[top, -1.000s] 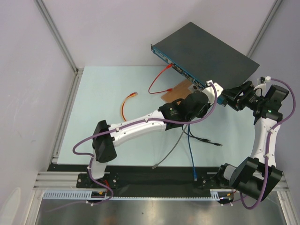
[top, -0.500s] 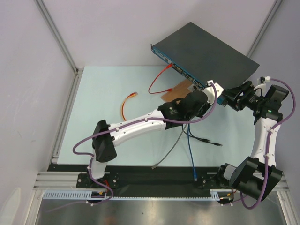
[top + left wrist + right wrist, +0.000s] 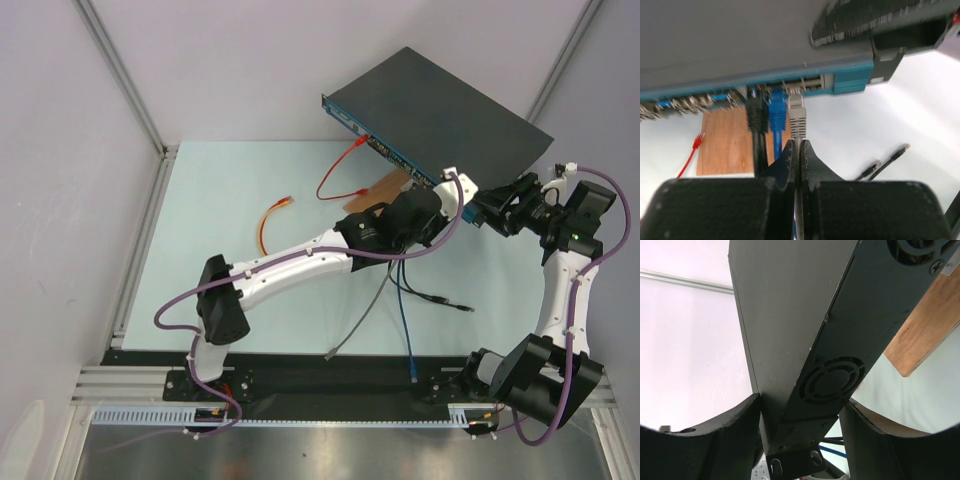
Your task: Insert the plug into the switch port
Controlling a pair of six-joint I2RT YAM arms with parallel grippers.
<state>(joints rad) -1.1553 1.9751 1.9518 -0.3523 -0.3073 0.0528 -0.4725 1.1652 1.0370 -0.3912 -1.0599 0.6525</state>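
The switch [image 3: 440,115] is a flat black box with a narrow blue front face [image 3: 850,80], one end held up by my right gripper. The grey plug [image 3: 797,117] points into a socket at the right end of the row, its front end in the port, beside a blue plug [image 3: 777,107] and a black plug [image 3: 756,114]. My left gripper [image 3: 799,142] is shut on the grey cable just behind the plug. My right gripper [image 3: 801,405] clamps the switch's [image 3: 790,315] near corner, one finger on each flat side.
A brown wooden board [image 3: 725,142] lies under the switch's front. A red cable [image 3: 340,175] and an orange cable [image 3: 270,220] lie on the pale mat. A loose black cable end [image 3: 445,300] lies right of the blue cable [image 3: 405,320] and the grey cable [image 3: 365,310].
My left wrist has shifted slightly left along the switch front, covering more of the wooden board. The right arm and switch have not moved.
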